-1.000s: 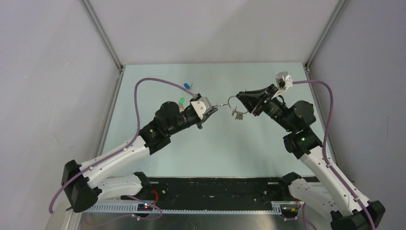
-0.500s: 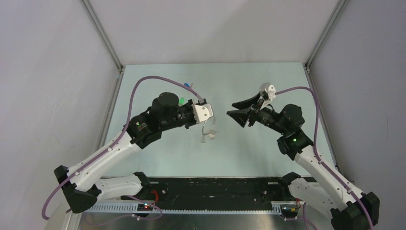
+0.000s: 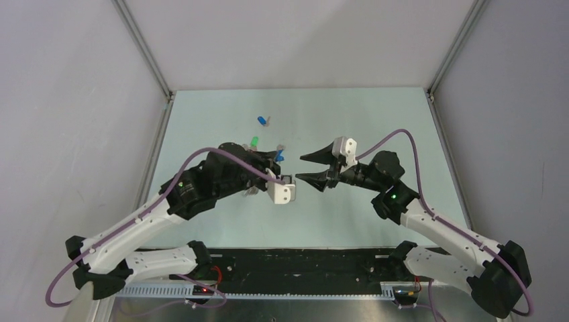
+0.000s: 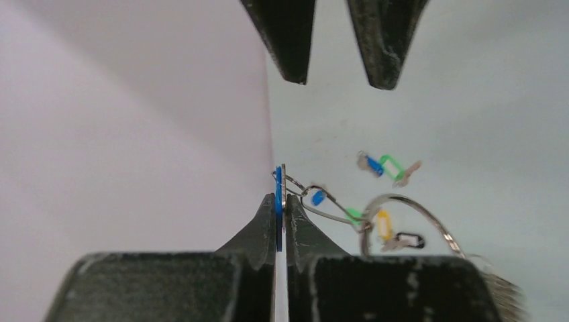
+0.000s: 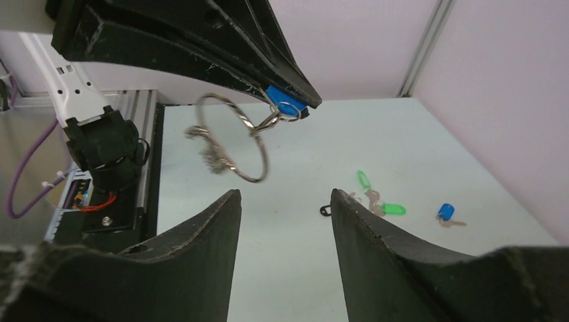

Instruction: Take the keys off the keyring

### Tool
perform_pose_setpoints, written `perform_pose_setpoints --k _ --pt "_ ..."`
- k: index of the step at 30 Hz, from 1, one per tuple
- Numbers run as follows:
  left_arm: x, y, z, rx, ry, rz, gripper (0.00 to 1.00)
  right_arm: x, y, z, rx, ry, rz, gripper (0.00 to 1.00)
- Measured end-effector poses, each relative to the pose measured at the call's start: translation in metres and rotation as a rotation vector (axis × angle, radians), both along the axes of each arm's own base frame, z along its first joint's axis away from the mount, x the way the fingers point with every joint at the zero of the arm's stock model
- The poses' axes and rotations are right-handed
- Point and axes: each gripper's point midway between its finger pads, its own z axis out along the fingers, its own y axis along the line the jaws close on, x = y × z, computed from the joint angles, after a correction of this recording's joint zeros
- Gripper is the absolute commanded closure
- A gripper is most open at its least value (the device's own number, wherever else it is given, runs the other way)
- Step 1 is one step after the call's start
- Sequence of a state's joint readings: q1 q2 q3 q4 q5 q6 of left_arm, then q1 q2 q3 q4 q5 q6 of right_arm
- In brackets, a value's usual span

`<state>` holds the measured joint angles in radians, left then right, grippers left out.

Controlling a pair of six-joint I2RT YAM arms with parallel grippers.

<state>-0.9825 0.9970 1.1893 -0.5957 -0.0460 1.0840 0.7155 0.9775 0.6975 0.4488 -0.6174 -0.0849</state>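
Between the two arms, above the table (image 3: 349, 114), the left claw (image 4: 282, 204) is pinching the blue-capped key (image 5: 283, 100). The keyring (image 5: 264, 157) is hanging from it, with plain keys (image 5: 209, 155) bunched on it. The right claw (image 5: 285, 196) is facing it, wide and empty. With loose keys (image 5: 392, 209) lying at the far side, removal looks partly done. Next, the right claw probably needs to grip the ring and work this key off.

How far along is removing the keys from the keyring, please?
Done: a green-capped key and a blue-capped key lie loose on the table. In hand: the left gripper pinches a blue tag linked to the keyring; the right gripper is open. Left: plain keys hang on it.
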Motion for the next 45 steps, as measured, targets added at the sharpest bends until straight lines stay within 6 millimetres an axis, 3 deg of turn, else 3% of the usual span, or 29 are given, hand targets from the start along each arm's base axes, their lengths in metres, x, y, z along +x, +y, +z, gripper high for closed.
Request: perform_pose_setpoints --k 12,21,29,39,42,45 --pt "0.002 0.007 0.006 0.168 -0.201 -0.079 1.0 0.002 0.014 0.002 0.019 -0.076 0.034 0.42" --pt "-0.002 0.001 0.008 0.175 -0.224 -0.131 1.0 0.009 0.028 -0.011 -0.003 -0.053 0.041 0.4" --pt "-0.012 -0.002 0.019 0.136 -0.238 -0.181 1.0 0.003 0.038 -0.003 0.021 -0.076 0.066 0.37" --pt "-0.016 -0.007 0.037 0.096 -0.255 -0.21 1.0 -0.001 0.045 0.007 0.039 -0.1 0.099 0.48" --pt "-0.015 -0.01 0.036 0.099 -0.252 -0.219 1.0 -0.002 0.046 0.01 0.046 -0.108 0.105 0.49" --pt "-0.015 -0.012 0.035 0.104 -0.251 -0.228 1.0 -0.003 0.046 0.01 0.048 -0.108 0.109 0.57"
